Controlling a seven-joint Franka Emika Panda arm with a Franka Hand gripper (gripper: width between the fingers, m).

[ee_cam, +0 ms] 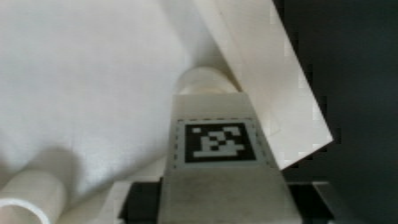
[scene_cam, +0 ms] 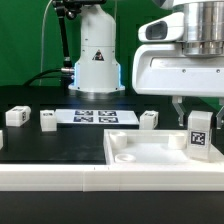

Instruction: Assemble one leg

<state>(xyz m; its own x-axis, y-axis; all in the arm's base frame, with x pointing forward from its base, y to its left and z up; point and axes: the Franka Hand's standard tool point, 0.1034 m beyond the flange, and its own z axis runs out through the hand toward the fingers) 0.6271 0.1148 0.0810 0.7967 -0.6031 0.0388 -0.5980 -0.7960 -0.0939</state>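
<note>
I had the gripper (scene_cam: 199, 113) clamped on the leg (scene_cam: 200, 135), upright over the tabletop (scene_cam: 130, 152) near its edge on the exterior view's right; bare tabletop lay open leftward.

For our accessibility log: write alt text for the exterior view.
The robot's hand holds a tagged white leg upright over the white tabletop, at the exterior view's right. Behind, three loose legs and the marker board sit on the black table.
</note>
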